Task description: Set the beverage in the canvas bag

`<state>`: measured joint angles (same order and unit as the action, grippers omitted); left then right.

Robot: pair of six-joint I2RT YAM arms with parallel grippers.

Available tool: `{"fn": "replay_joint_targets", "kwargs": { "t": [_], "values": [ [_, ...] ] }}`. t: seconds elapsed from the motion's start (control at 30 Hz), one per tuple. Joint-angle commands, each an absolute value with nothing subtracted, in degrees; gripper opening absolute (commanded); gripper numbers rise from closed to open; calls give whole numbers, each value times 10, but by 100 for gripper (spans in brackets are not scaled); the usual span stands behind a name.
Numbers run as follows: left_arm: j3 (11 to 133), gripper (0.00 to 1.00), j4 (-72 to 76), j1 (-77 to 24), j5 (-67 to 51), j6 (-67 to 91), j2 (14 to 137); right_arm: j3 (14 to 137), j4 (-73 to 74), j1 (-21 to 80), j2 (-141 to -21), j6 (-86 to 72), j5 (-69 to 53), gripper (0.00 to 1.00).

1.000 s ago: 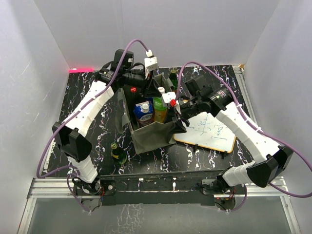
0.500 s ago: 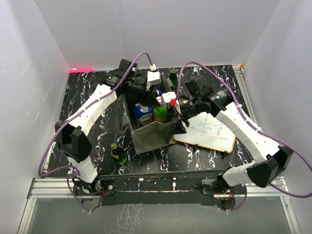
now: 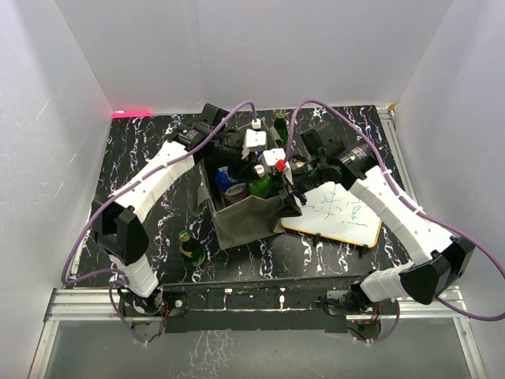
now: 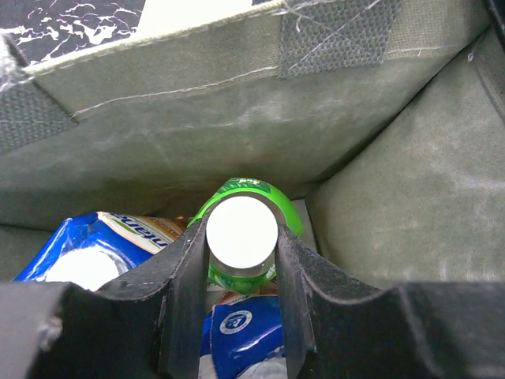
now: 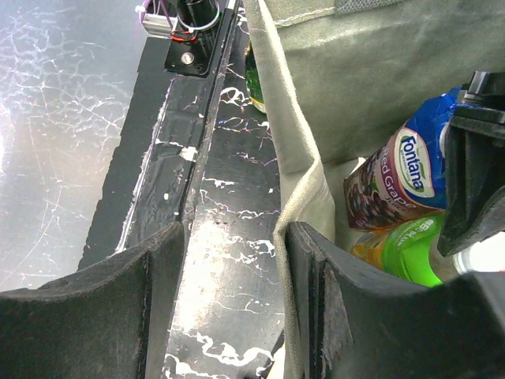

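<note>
Seen from above, the canvas bag [image 3: 248, 223] is standing open at the middle of the black marbled table [image 3: 237, 262]. The left arm is reaching in from 10 o'clock. The left gripper [image 3: 254, 162] is hanging over the bag's mouth, with the green bottle [image 3: 259, 184] under it, inside the bag toward its 3 o'clock wall. A blue-and-white carton [image 3: 230, 188] is standing just beside the bottle at 9 o'clock. The right gripper [image 3: 286, 197] is sitting at the bag's 3 o'clock rim. A scribbled whiteboard [image 3: 339, 212] is lying just beside the bag at 4 o'clock. A green glass bottle [image 3: 189, 249] is standing outside the bag at 8 o'clock, and a second glass bottle [image 3: 280, 125] at 1 o'clock behind it.

In the left wrist view, the two black fingers [image 4: 183, 300] are pressing on either side of the white cap [image 4: 241, 234], clamping the green bottle narrowly by its top. The bottle is standing upright in a corner of the bag, with cloth walls rising at 12 and 3 o'clock. The carton is crowding it at 8 o'clock, partly hidden behind one finger.

In the right wrist view, the jaws are standing wide apart with bare table showing between them. The bag's side wall is running down along the finger at 4 o'clock; whether they touch cannot be told. Inside the bag, a Fontana grape juice carton [image 5: 398, 178] is lying against the green bottle, whose top the left gripper's black body is covering at 3 o'clock. The green glass bottle is standing at 12 o'clock, just outside the wall.
</note>
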<state>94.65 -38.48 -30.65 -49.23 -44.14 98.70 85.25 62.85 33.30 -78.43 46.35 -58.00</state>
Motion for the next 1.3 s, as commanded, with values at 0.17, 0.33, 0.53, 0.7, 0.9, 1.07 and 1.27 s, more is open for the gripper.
{"fn": "replay_joint_targets", "kwargs": {
  "t": [0.17,0.33,0.53,0.7,0.9,1.07,1.27],
  "values": [
    [926,1,-385,-312,-475,-483,946,855,617,329,-763,452,-595,60],
    [921,2,-382,-312,-458,-483,944,858,616,325,-764,450,-597,62],
    [920,14,-371,-312,-451,-467,941,855,615,321,-763,450,-597,62],
    [920,33,-368,-313,-454,-454,939,855,615,320,-762,448,-598,63],
    [933,53,-372,-314,-468,-436,937,855,614,319,-763,446,-598,63],
    [941,59,-374,-314,-468,-427,935,854,614,318,-763,446,-598,63],
    [943,63,-381,-313,-475,-425,931,853,613,318,-762,445,-598,63]
  ]
}}
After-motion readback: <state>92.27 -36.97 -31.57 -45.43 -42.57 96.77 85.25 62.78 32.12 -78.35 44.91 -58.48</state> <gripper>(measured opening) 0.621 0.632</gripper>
